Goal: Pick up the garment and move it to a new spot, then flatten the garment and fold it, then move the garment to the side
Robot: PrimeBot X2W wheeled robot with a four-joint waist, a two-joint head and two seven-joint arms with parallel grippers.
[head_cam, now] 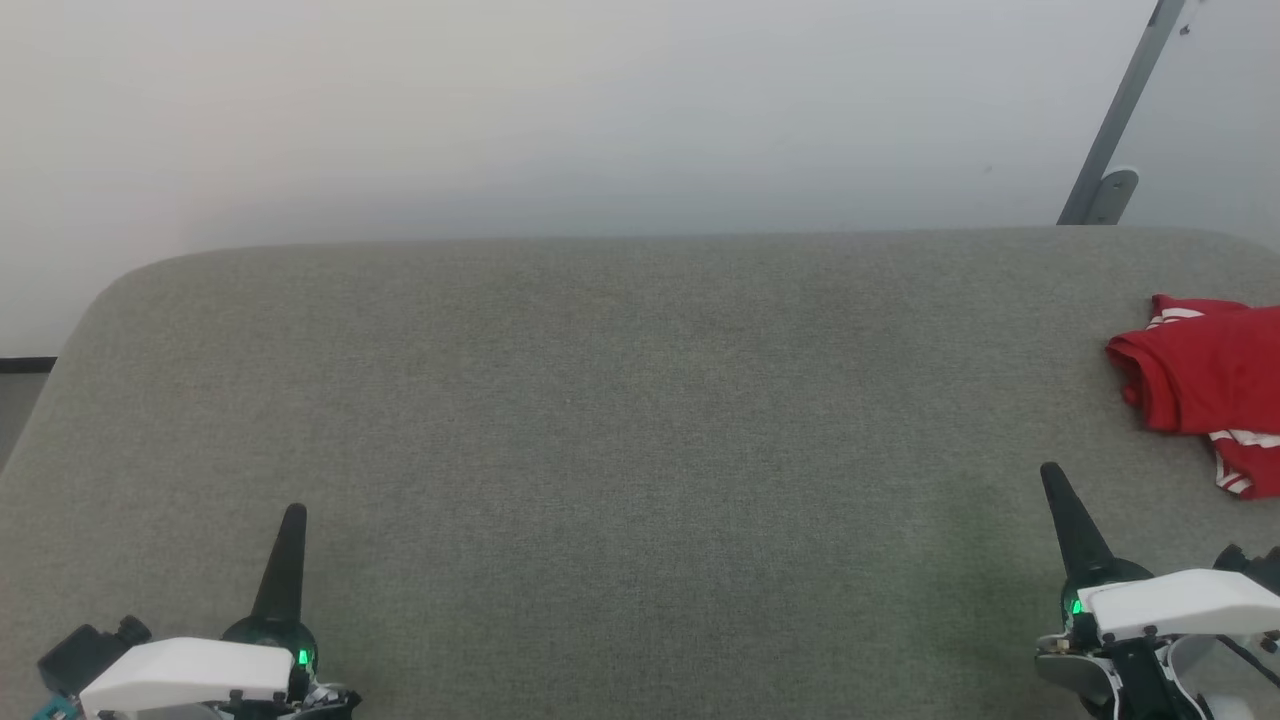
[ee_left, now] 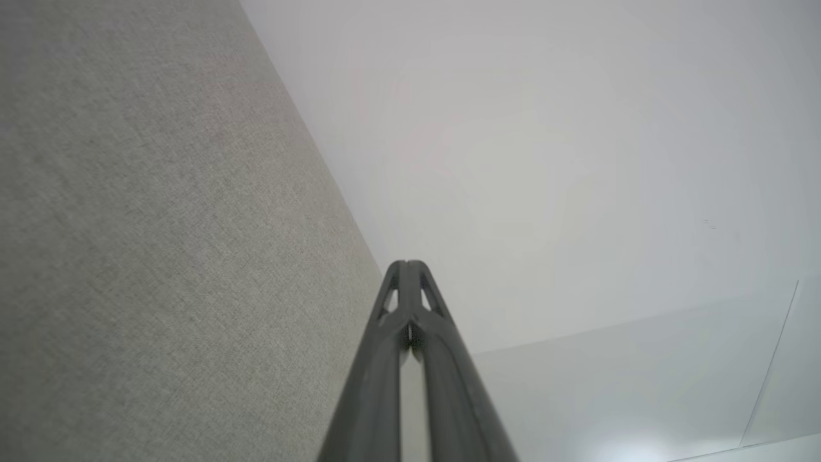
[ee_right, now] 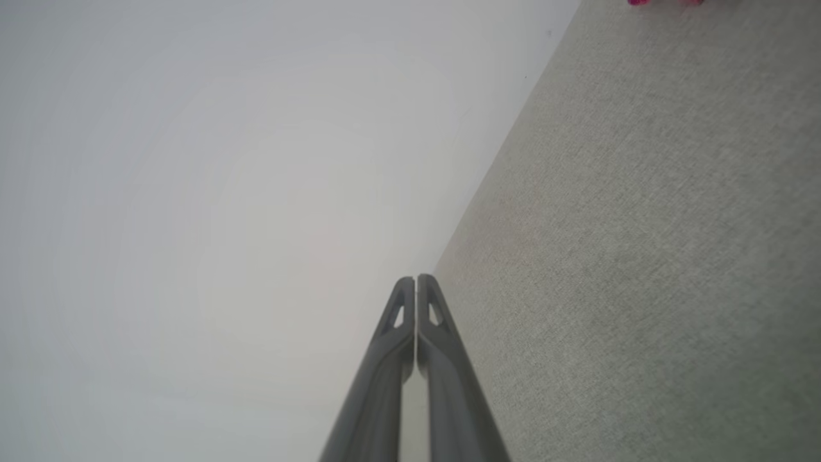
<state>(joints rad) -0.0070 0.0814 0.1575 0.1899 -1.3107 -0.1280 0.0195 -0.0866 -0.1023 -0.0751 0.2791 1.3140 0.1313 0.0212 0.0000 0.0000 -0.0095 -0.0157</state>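
The grey fabric-covered surface [head_cam: 620, 450] takes up most of the head view, backed by a pale wall [head_cam: 560, 110] with a grey metal strut [head_cam: 1120, 115] leaning at the far right; the garment [head_cam: 1205, 375] lies bunched at the surface's right edge, red with white-and-red striped trim showing, partly cut off by the frame, and a sliver of its red also shows at the top of the right wrist view; the right gripper [head_cam: 1052, 472] sits at the lower right, near the garment but apart from it, its fingers pressed together with nothing between them; the left gripper [head_cam: 293, 512] sits at the lower left, well apart from the garment, likewise closed and empty; judged from how things lie, either the first pick-up is not yet begun or the garment is already set aside; if the former, the right gripper must spread its fingers, reach forward and rightward, and close on a fold of cloth
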